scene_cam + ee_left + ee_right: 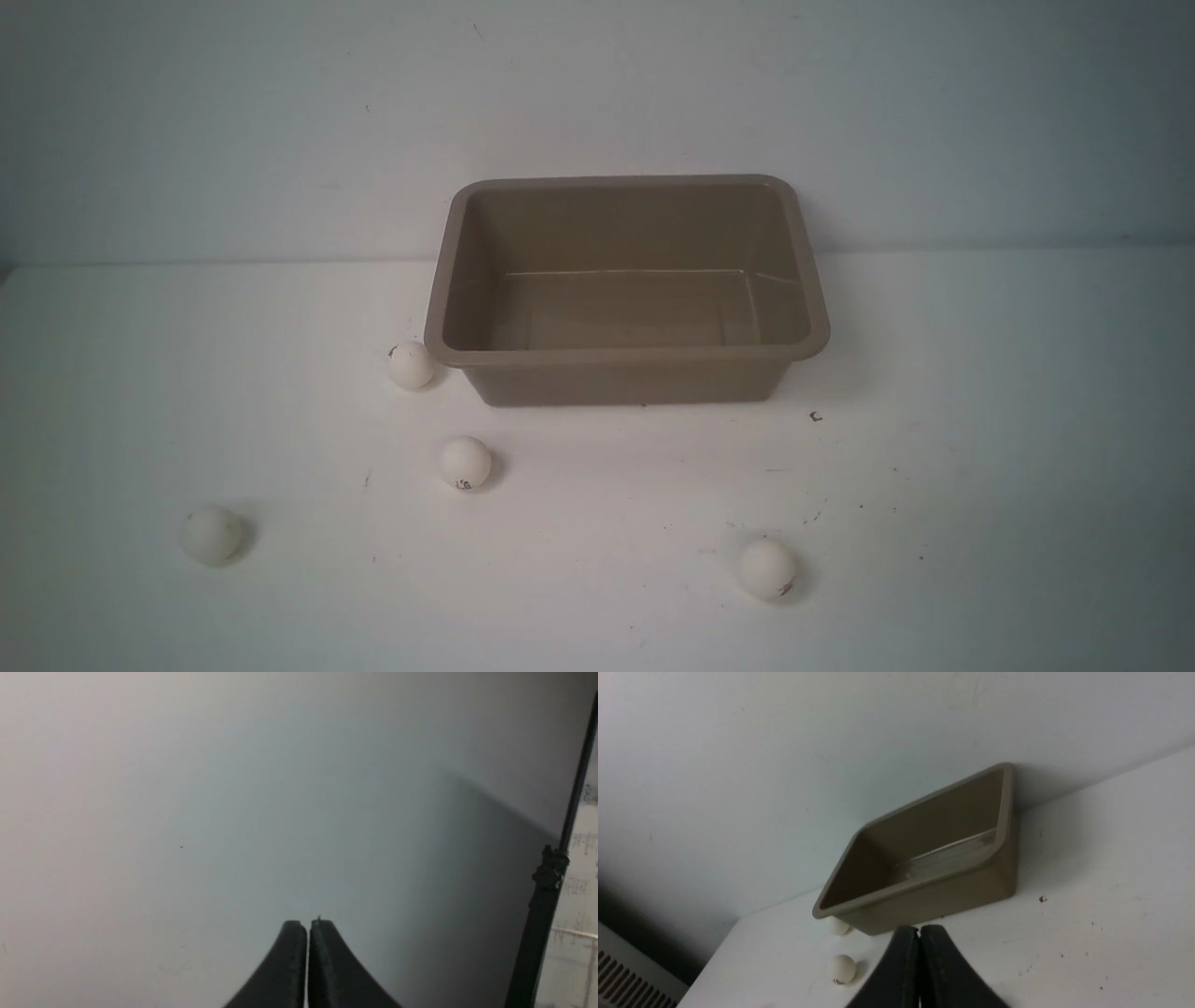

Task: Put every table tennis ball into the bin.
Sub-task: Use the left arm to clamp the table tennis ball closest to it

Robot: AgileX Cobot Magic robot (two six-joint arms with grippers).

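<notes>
while both the left pincer (pixel 308 926) and the right pincer (pixel 920 931) sit closed together, four balls (pixel 466 463) lie outside the bin (pixel 627 357), some with dark print, seemingly too blurred to read.

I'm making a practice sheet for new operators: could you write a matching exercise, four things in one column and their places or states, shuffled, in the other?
Things
1. Bin
2. Left gripper
3. Ball farthest to the left
4. Ball farthest to the right

Places or states
A. Shut, with no ball held
B. On the table, printed mark showing
C. Upright, no balls inside
D. On the table, no clear printed mark showing

Pairs: 1-C, 2-A, 3-D, 4-B
</notes>
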